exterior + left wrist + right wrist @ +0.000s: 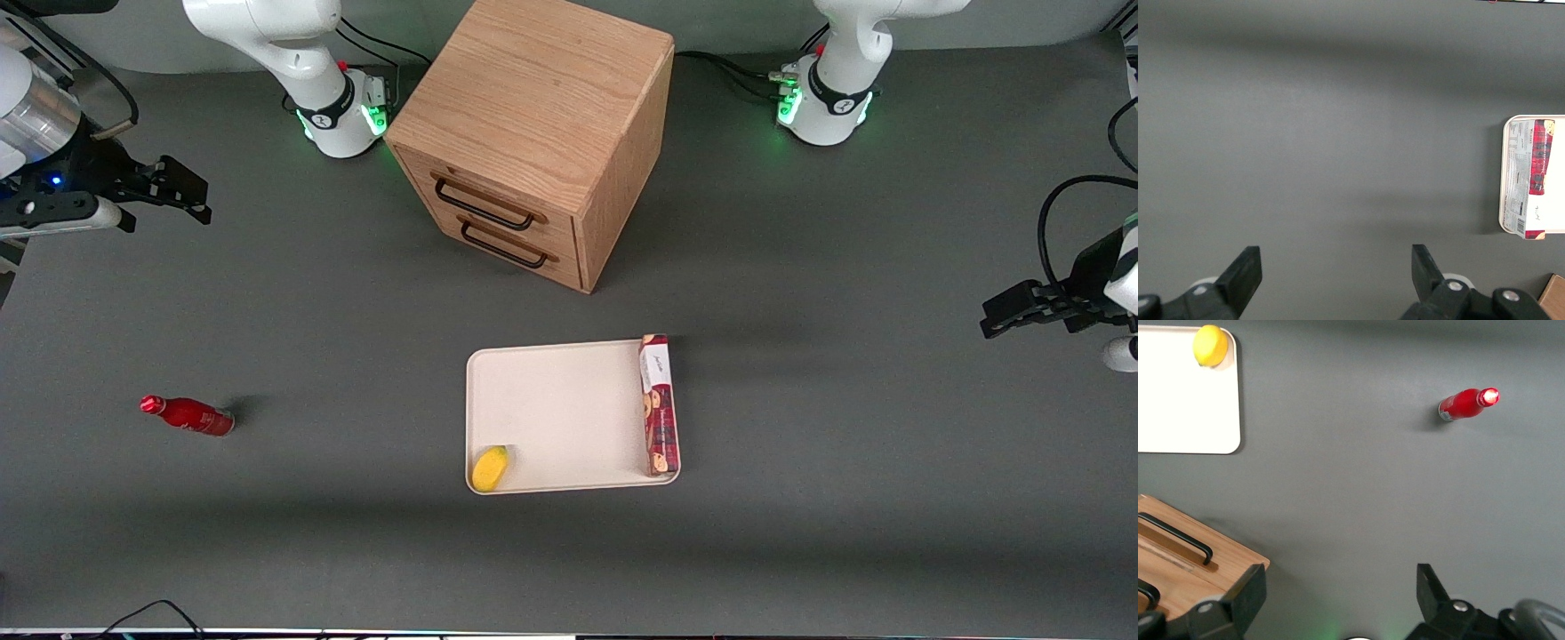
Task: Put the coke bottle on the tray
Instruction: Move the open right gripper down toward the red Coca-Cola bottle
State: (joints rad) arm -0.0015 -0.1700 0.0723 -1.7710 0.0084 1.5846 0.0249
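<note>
The coke bottle (188,416), small and glossy red with a red cap, sits on the grey table toward the working arm's end, well apart from the tray; it also shows in the right wrist view (1465,404). The cream-white tray (569,409) lies near the table's middle, in front of the cabinet, and shows in the right wrist view (1185,400). My right gripper (194,191) hangs open and empty above the table, farther from the front camera than the bottle; its jaws stand wide apart in the right wrist view (1341,580).
A long red biscuit box (660,404) lies along one tray edge, and a yellow fruit (491,468) sits in a tray corner nearest the front camera. A wooden two-drawer cabinet (533,133) stands between the arm bases, both drawers shut.
</note>
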